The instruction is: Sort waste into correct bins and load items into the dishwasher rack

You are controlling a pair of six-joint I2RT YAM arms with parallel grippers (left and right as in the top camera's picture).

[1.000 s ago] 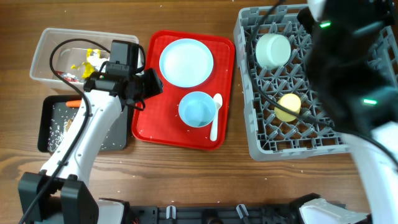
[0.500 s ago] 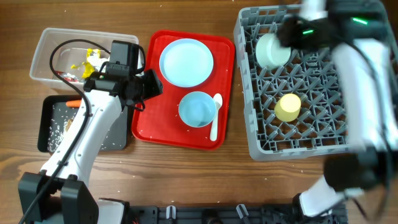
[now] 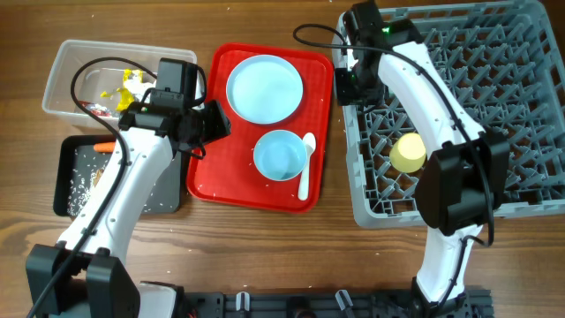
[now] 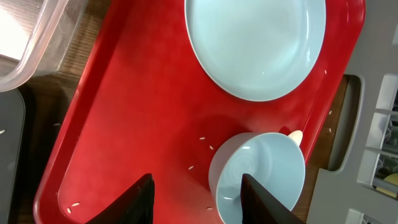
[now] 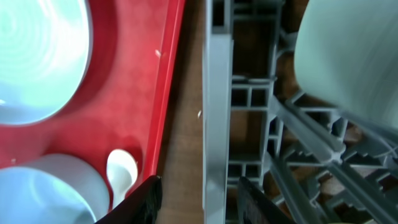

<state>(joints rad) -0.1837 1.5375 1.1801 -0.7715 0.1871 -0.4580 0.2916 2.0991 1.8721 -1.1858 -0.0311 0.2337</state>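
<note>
The light blue plate (image 3: 265,88), a light blue bowl (image 3: 281,155) and the white spoon (image 3: 306,165) lie on the red tray (image 3: 225,172). My left gripper (image 3: 212,124) hangs open over the tray's left side. In the left wrist view its fingers (image 4: 140,199) straddle bare tray and the bowl's (image 4: 258,177) left rim. My right gripper (image 3: 347,86) is open above the left wall of the grey dishwasher rack (image 3: 512,106), the wall (image 5: 214,93) running between its fingers (image 5: 149,199). A second bowl (image 5: 348,56) sits in the rack, and so does the yellow cup (image 3: 408,152).
The clear tub (image 3: 66,66) at the far left holds yellow and red wrappers (image 3: 124,88). In front of it, the black tray (image 3: 79,203) holds rice grains and the orange carrot (image 3: 104,146). A few rice grains dot the red tray (image 4: 93,124).
My right arm has swung from the rack's right side to its left wall, and its jaws have narrowed. It now covers the bowl in the rack from above. The left arm has not moved.
</note>
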